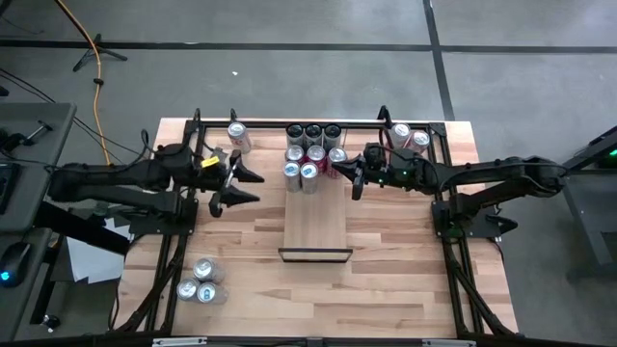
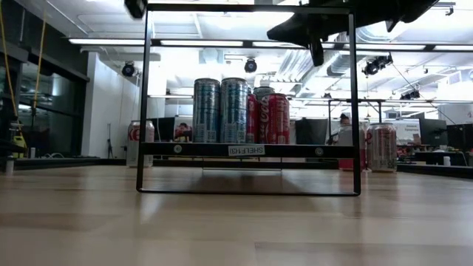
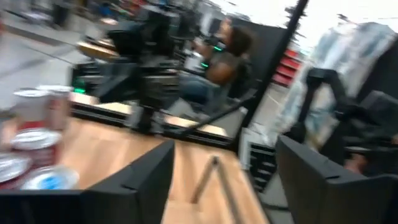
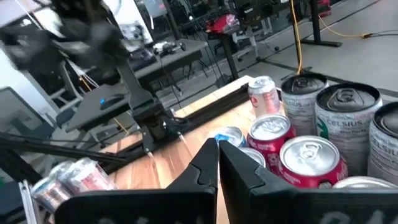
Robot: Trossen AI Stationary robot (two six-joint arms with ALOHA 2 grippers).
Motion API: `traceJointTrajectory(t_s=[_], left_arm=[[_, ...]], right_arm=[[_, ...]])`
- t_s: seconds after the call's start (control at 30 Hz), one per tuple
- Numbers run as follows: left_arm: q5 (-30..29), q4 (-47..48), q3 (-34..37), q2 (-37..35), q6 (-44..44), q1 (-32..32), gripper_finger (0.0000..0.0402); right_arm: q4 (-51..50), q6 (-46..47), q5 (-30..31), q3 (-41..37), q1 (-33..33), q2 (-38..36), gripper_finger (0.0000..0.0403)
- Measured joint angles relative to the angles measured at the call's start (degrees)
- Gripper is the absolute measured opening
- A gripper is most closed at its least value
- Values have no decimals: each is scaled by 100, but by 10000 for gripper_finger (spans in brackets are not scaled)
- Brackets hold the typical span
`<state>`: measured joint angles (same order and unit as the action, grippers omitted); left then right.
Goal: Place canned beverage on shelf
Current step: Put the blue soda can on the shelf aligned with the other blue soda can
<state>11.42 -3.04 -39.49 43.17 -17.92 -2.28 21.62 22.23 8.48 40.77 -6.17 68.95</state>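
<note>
Two grippers empty: left gripper (image 1: pixel 234 185) open beside the shelf (image 1: pixel 315 229), right gripper (image 1: pixel 355 179) shut. Next I fetch another can (image 1: pixel 238 136).

Left gripper (image 1: pixel 234 188) agape (right (image 1: pixel 355 179) closed)

Left wrist view: motion-blurred throughout. Cans (image 3: pixel 31 146) near the tabletop edge show as smears, labels unreadable, lowest ones cut by the frame. A seated person (image 3: pixel 217 62) beyond the table is indistinct.

Low view: shelf (image 2: pixel 247 150) seen edge-on; rear cans (image 2: pixel 236 111) hidden behind front ones, count not determinable. Arms cut off at top.

High view: can lettering too small to read.

Right wrist view: nearest cans (image 4: pixel 311 162) clipped.
</note>
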Motion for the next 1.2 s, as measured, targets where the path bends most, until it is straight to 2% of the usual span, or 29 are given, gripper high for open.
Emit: traceJointTrajectory(t_s=[0.2, 0.37, 0.67, 0.8, 1.0, 1.1, 1.2], left_arm=[[11, 1163, -1223, 569, -316, 995, 284], [-13, 2359, -2312, 1309, -858, 2145, 289], [-93, 5746, -4260, 2911, -2364, 4094, 289], [-386, 6523, -4387, 3385, -2711, 4925, 289], [-1425, 6666, -4057, 3917, -2550, 5953, 289], [-1696, 6780, -3771, 4100, -2237, 6130, 289], [-1726, 6801, -3443, 4162, -2258, 6070, 289]], right_arm=[[-458, -67, -1, 0, -22, -90, 0], [-752, -33, -5, 0, -22, -90, 0], [-1193, -191, -3, 0, -22, -87, 0], [-1262, -382, -3, 0, -22, -81, 0], [-1282, -462, -3, 0, -17, -76, 0], [-1281, -474, -3, 0, -17, -76, 0], [-1282, -474, -3, 0, -17, -76, 0]])
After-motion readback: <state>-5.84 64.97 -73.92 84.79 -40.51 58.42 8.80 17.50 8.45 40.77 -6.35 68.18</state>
